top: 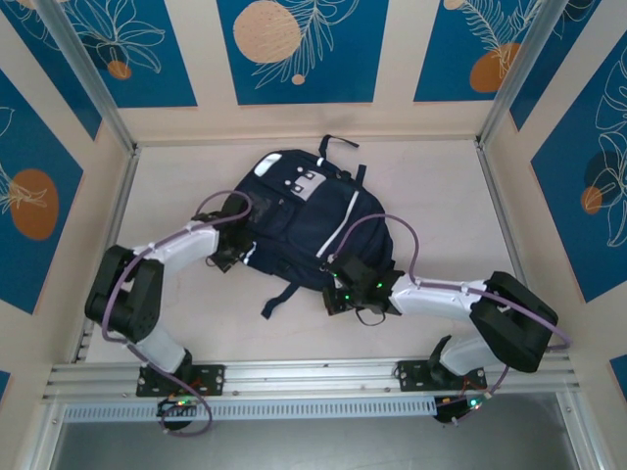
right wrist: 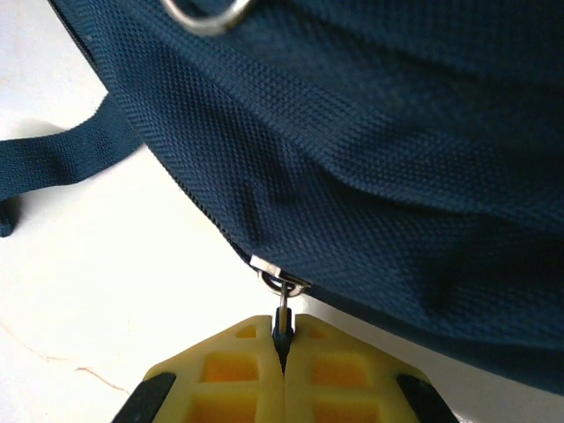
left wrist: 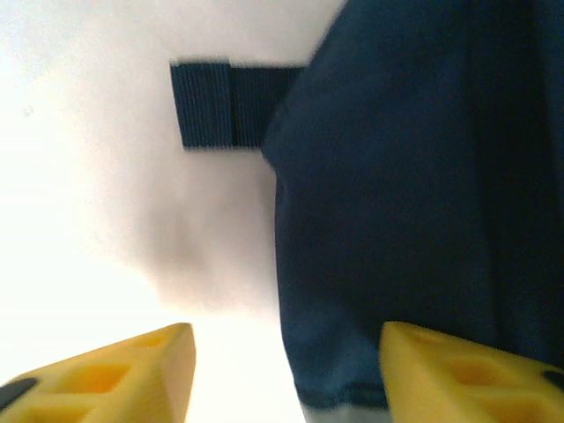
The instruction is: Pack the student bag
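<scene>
Zipper pull (right wrist: 282, 307) pinched tight in my right hand (right wrist: 284, 345), I should draw it level, not upward, along the student bag (top: 294, 220) lying mid-frame on the counter (top: 431, 196), my left hand (left wrist: 286, 361), spread wide at its side, moving.

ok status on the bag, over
Right gripper shut on zipper pull. Left gripper open at student bag edge. Loose strap trails near side.
</scene>
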